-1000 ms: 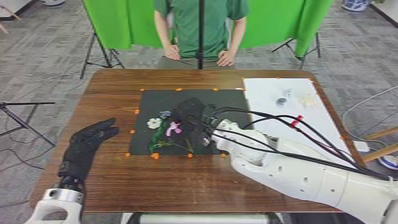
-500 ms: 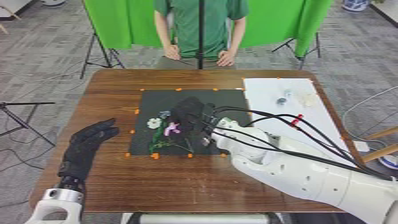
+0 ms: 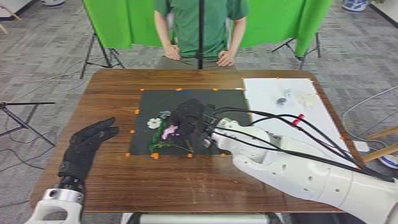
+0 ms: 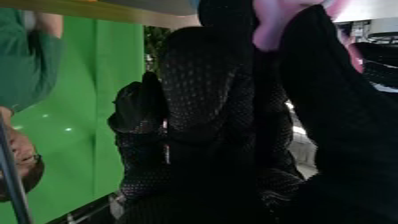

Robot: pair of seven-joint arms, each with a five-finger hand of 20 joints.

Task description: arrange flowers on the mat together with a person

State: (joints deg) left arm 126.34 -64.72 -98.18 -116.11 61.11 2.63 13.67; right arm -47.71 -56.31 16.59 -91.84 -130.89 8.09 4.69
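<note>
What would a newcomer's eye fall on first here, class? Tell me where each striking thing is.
First comes the pink flower on the dark mat in the head view, with the robot's black-gloved right hand right at it. Next is the vivid green curtain beyond the table's far edge. The white sheet to the right of the mat also stands out against the brown wood.

Bright room light with small glints on green cloth [image 4: 82, 160]
</note>
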